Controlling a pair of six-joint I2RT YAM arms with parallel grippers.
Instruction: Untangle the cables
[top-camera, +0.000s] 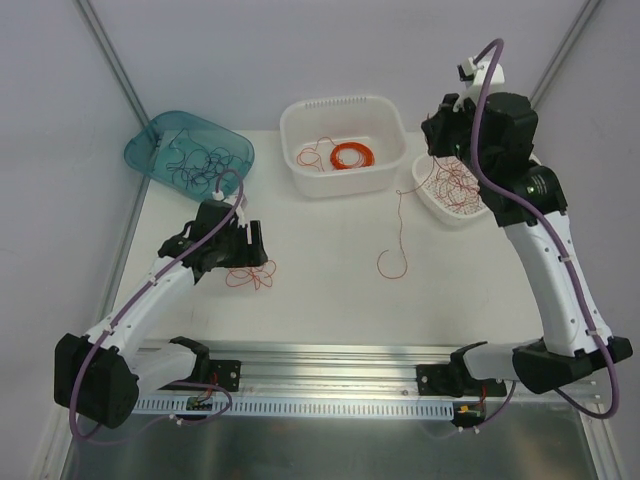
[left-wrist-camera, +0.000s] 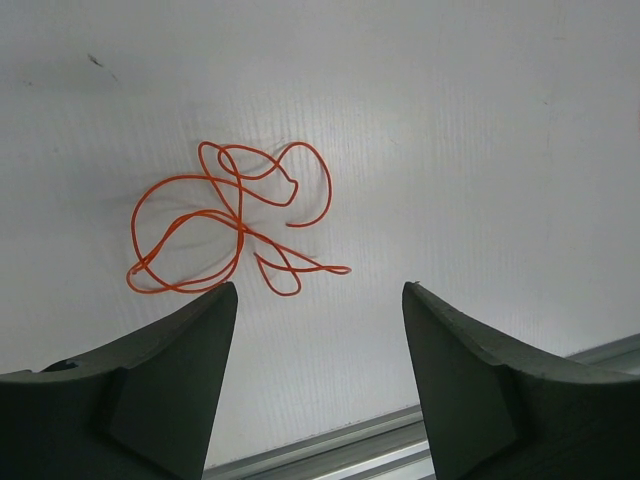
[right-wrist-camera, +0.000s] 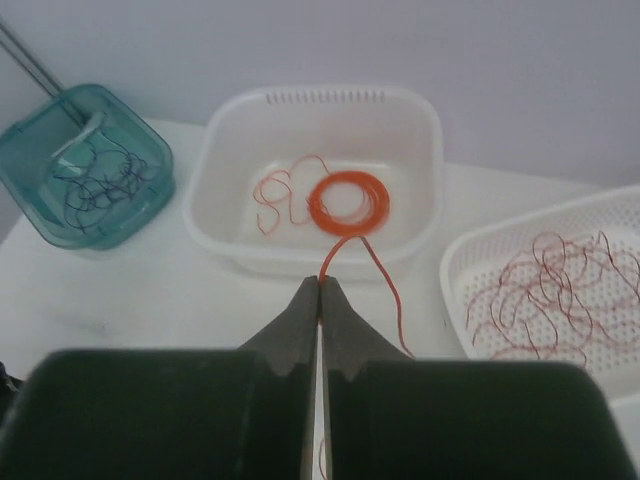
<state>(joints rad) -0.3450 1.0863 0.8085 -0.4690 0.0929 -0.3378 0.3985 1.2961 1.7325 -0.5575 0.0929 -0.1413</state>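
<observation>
My right gripper (top-camera: 436, 140) hangs above the left rim of a white perforated basket (top-camera: 425, 196). It is shut on a thin orange-red cable (right-wrist-camera: 384, 284) that trails down onto the table (top-camera: 401, 225) and ends in a loop. In the right wrist view the jaws (right-wrist-camera: 321, 283) pinch the strand at their tips. My left gripper (top-camera: 243, 248) is open and empty, low over the table. A loose orange-red cable squiggle (left-wrist-camera: 225, 218) lies just beyond its fingertips (left-wrist-camera: 222, 300), also seen from above (top-camera: 253, 276).
A teal bin (top-camera: 160, 135) at the back left holds black wires (top-camera: 200, 162). A white tub (top-camera: 300, 120) holds a wound orange ring coil (top-camera: 352, 156) and a loose strand. The basket holds dark red wires (right-wrist-camera: 560, 290). An aluminium rail (top-camera: 330, 360) runs along the near edge.
</observation>
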